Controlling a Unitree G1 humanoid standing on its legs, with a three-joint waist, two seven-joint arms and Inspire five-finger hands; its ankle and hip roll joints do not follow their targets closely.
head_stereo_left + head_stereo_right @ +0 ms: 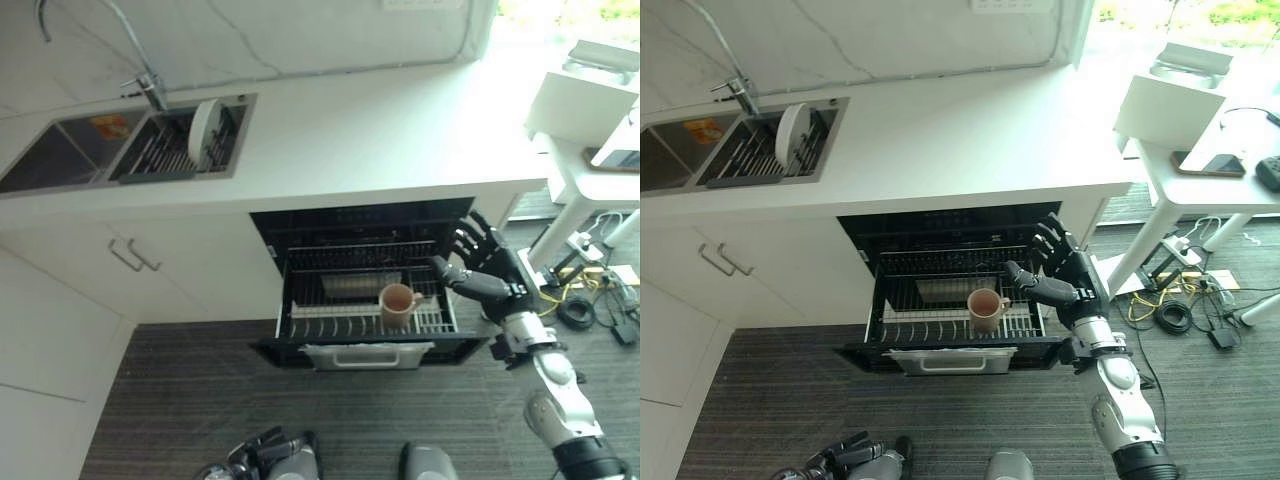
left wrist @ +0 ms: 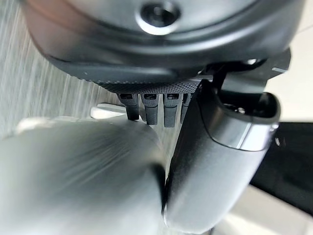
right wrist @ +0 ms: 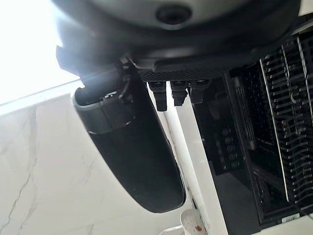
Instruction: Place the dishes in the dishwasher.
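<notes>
The dishwasher drawer [image 1: 365, 352] stands pulled out below the white counter, its wire rack [image 1: 915, 320] exposed. A pinkish mug [image 1: 398, 303] sits upright near the rack's front right, handle turned to the right. My right hand [image 1: 490, 265] hovers just right of the mug with fingers spread, open and empty, thumb pointing at the mug without touching it. The right wrist view shows that hand's thumb [image 3: 132, 152] with the rack [image 3: 288, 122] beyond. A white plate [image 1: 205, 130] stands on edge in the sink's drying rack. My left hand [image 1: 845, 455] hangs low near the floor, relaxed and empty.
A double sink [image 1: 60, 150] with a faucet [image 1: 150, 85] is set into the counter [image 1: 400, 130] at the left. A cabinet handle [image 1: 133, 258] is left of the dishwasher. A white table [image 1: 1200, 180] and floor cables [image 1: 1170, 310] crowd the right side.
</notes>
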